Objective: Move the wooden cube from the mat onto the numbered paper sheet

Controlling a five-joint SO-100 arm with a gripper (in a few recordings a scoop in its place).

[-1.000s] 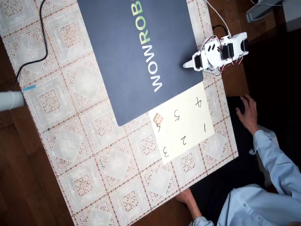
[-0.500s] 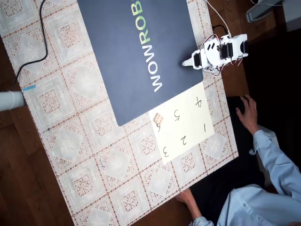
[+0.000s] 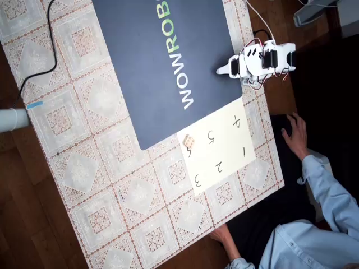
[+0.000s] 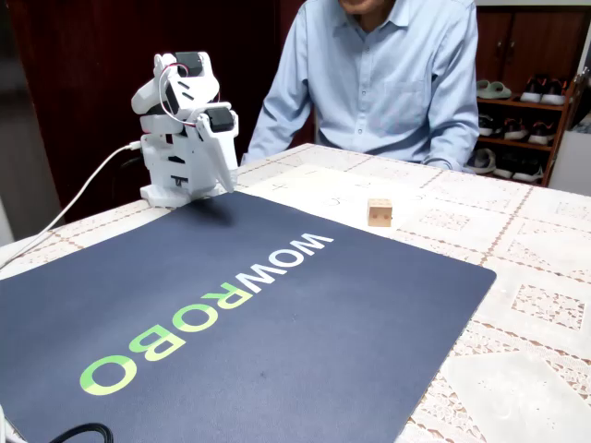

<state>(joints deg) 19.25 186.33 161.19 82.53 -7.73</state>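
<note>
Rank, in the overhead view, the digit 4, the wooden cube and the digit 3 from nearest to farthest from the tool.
From the tool:
1. Digit 4, at the paper's upper right.
2. Wooden cube, on the paper's left edge.
3. Digit 3, at the paper's bottom corner.

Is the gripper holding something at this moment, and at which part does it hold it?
Nothing is held. The gripper is folded near the arm's base, apart from the wooden cube, which lies free on the numbered paper sheet.
</note>
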